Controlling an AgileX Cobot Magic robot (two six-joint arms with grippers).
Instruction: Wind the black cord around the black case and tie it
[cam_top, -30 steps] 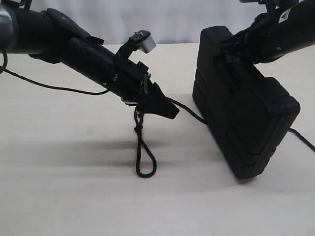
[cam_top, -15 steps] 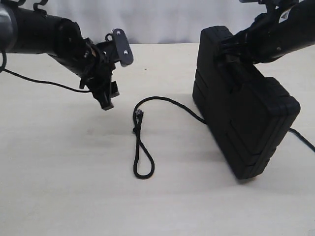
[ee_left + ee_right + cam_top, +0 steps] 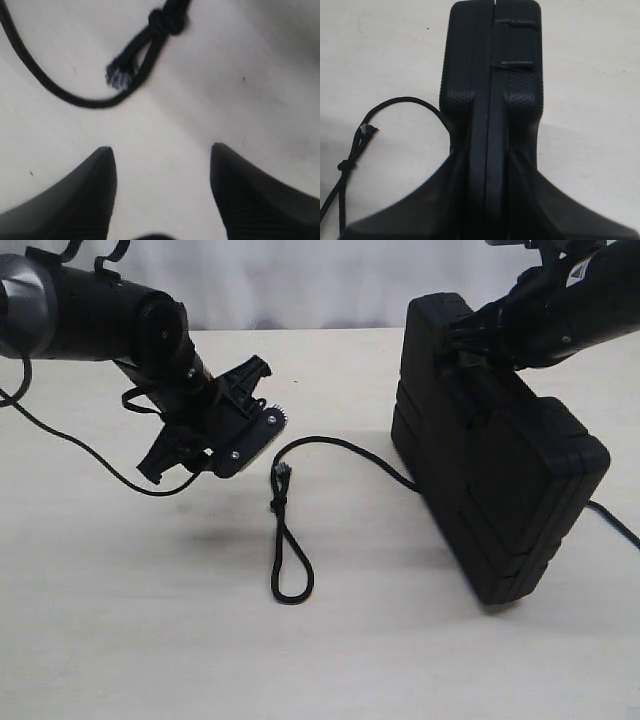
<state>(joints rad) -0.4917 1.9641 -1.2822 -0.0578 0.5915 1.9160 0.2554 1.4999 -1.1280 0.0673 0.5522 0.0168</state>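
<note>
— The left gripper (image 3: 161, 152)?
— Fingers spread with nothing between them, over the bare table (image 3: 250, 100). The cord (image 3: 150, 35) lies just ahead. The wrist camera shows its frayed tip and knot, but the loop is cut off.
— And the right gripper (image 3: 487, 160)?
— Clamped on the edge of the case (image 3: 492, 60), which stands tilted on the table. Only the outside camera shows the whole loop. The cord seems to pass under the case, hidden there.
</note>
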